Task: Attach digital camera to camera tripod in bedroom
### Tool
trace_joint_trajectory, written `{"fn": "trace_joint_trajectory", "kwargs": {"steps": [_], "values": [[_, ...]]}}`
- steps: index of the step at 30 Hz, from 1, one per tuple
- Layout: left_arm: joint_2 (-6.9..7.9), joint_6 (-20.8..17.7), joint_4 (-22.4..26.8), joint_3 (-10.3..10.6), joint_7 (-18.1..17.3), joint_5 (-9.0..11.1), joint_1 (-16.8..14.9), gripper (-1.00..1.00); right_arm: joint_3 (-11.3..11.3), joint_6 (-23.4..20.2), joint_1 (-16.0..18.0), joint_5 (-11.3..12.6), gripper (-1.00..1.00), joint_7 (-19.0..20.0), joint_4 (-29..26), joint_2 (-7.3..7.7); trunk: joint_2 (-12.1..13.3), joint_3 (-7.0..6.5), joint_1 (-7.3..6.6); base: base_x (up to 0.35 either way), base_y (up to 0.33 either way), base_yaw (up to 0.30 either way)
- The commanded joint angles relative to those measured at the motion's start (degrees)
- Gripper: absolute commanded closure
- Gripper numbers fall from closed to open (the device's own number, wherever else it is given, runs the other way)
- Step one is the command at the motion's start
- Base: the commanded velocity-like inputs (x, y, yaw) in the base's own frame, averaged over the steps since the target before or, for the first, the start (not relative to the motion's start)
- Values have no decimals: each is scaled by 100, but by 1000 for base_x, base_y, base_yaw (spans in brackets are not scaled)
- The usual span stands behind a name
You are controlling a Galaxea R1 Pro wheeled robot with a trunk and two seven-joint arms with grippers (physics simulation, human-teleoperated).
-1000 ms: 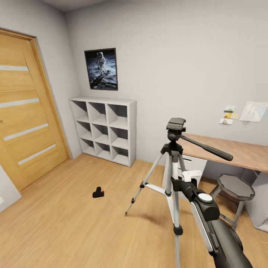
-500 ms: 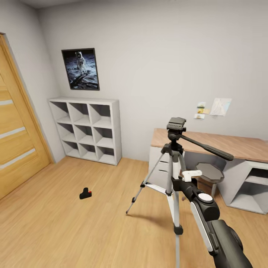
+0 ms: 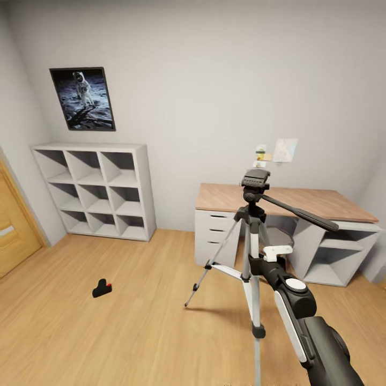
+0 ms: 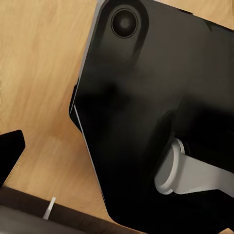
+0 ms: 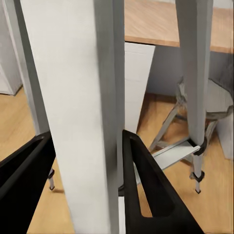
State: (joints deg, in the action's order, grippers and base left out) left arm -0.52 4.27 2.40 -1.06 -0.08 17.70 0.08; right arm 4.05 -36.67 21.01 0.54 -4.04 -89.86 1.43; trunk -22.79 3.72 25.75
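Right hand [image 5: 85,180] clamps silver-legged camera tripod [image 3: 250,236].

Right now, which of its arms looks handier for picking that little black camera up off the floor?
Probably the left. The right gripper has its fingers either side of a camera tripod leg, so it is busy. The digital camera lies on the floor towards the robot's left, well away from both.

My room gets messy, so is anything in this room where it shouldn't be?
Yes. The camera lies on the bare floor, well away from the tripod and the desk. The right gripper has its fingers around a tripod leg.
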Motion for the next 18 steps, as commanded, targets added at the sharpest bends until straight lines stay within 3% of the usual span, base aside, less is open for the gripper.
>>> {"fn": "trace_joint_trajectory", "kwargs": {"steps": [1, 18], "values": [[-1, 12, 6, -7, -1, 23, 1, -100, 18, -30, 8, 0, 100, -54, -6, 4, -13, 11, 3, 0, 0, -284], [7, 12, 6, 0, -1, 23, 1, -100, 17, -33, 8, 7, 100, -149, 3, -2, -13, 11, 3, 0, 0, -284]]}}
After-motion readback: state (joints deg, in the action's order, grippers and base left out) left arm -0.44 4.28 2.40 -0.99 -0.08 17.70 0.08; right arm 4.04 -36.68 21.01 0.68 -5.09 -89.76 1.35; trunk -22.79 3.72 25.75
